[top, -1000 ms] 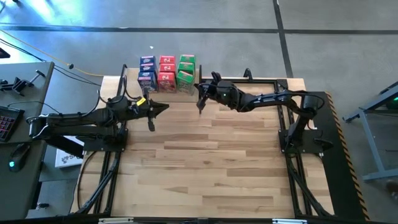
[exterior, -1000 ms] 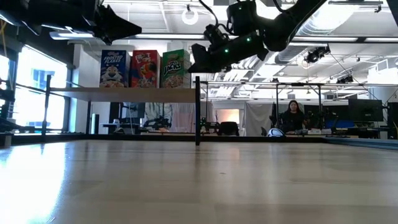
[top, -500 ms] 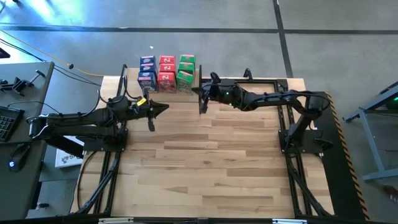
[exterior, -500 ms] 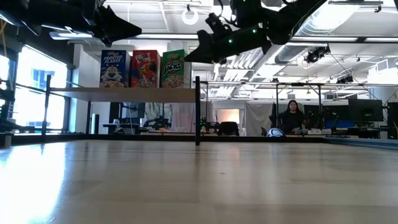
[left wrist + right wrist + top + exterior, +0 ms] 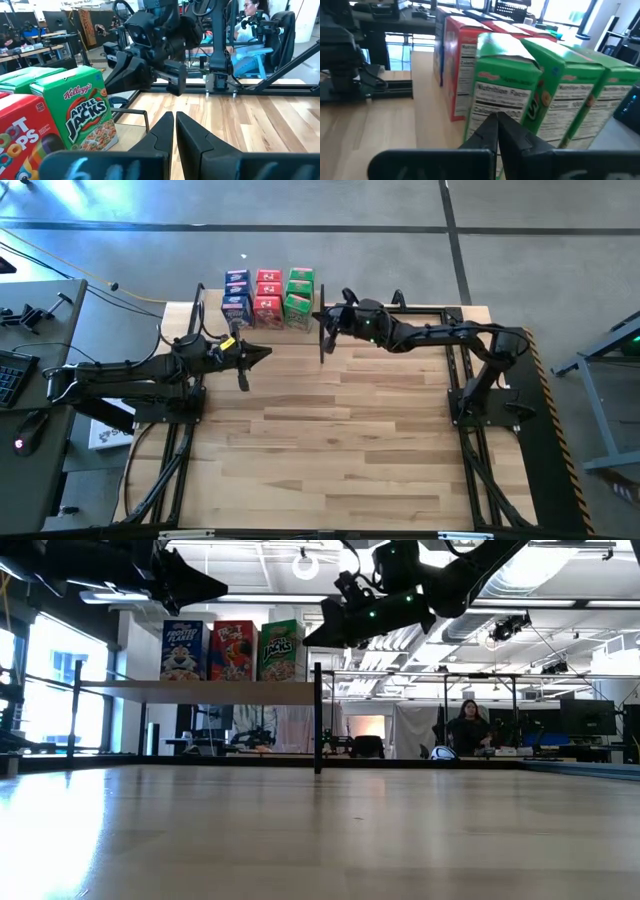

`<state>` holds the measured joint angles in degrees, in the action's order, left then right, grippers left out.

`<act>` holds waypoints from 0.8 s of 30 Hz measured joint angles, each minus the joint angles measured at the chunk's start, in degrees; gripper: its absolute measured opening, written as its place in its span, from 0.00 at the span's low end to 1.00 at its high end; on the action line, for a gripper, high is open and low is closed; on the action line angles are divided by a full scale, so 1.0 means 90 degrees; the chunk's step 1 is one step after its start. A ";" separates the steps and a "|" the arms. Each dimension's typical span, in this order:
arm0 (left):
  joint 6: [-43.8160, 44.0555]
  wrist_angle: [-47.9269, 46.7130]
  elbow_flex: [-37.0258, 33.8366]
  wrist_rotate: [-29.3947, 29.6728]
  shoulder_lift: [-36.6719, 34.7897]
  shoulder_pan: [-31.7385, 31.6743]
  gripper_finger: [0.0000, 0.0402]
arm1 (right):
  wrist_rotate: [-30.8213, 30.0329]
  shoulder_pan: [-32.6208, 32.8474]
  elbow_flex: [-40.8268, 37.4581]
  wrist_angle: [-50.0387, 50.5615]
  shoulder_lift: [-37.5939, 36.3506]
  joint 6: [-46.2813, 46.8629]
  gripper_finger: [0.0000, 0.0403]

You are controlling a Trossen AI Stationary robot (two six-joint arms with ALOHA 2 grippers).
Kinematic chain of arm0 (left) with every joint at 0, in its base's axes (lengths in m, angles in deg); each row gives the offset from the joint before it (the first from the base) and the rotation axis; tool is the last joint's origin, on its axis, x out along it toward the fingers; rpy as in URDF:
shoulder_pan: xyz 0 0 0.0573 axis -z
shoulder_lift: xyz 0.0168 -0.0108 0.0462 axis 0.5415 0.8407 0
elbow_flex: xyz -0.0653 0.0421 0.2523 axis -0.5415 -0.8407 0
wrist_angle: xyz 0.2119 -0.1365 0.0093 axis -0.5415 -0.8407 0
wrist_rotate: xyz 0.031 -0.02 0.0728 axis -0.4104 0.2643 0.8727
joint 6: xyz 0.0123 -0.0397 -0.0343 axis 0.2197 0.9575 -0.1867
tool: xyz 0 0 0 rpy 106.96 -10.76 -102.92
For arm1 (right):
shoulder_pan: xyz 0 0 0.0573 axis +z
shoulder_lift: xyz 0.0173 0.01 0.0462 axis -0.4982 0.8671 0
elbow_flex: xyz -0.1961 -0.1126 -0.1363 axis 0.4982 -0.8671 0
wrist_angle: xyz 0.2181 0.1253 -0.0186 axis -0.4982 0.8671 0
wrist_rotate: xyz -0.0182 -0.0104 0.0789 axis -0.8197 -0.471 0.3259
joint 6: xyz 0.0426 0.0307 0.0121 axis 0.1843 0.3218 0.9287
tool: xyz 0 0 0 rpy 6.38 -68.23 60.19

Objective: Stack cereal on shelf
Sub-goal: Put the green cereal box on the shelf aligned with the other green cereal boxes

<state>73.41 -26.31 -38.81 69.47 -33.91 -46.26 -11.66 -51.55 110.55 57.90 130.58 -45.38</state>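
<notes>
Several small cereal boxes stand in three rows on the shelf (image 5: 200, 691) at the table's far edge: blue (image 5: 237, 295), red (image 5: 267, 295) and green (image 5: 299, 293). Only the front box of each row shows in the low view: blue (image 5: 183, 650), red (image 5: 233, 650) and green (image 5: 281, 650). My right gripper (image 5: 325, 320) (image 5: 308, 638) is shut and hangs level just right of the green row, its tips close before a green box's side panel (image 5: 510, 97). My left gripper (image 5: 264, 355) (image 5: 174, 118) is shut and waits above the table, nearer than the shelf, pointing right. My right gripper comes level from the table's right side with its shut tips right at the side panel of the front green box (image 5: 492, 107). Whether they touch it, I cannot tell.
The shelf's black corner post (image 5: 318, 720) stands just below my right gripper. The wooden tabletop (image 5: 340, 450) stretches bare toward the near edge. A black metal frame (image 5: 430, 310) runs along the far right. A person (image 5: 468, 725) sits in the room beyond.
My right gripper has risen slightly and turned a little, staying beside the green boxes' right side. It has stayed shut. The boxes have not moved.
</notes>
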 joint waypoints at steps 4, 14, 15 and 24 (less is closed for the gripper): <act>0.0001 -0.0003 0.0000 0.0000 0.0000 0.0000 0.03 | -0.0028 -0.0085 -0.0002 -0.0037 0.0000 0.0017 0.00; -0.0036 -0.0011 0.0000 0.0019 0.0000 0.0000 0.03 | 0.0563 -0.0054 -0.0007 -0.0068 -0.0052 0.0054 0.00; -0.0038 -0.0016 0.0000 0.0019 0.0000 0.0000 0.03 | 0.0668 0.0007 -0.0007 -0.0056 -0.0056 0.0005 0.00; -0.0105 -0.0015 0.0000 0.0019 0.0000 0.0000 0.03 | 0.0486 0.0120 -0.0010 -0.0180 0.0131 -0.0225 0.00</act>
<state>72.46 -26.44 -38.81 69.65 -33.91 -46.26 -7.29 -50.47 110.46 56.28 131.75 -47.41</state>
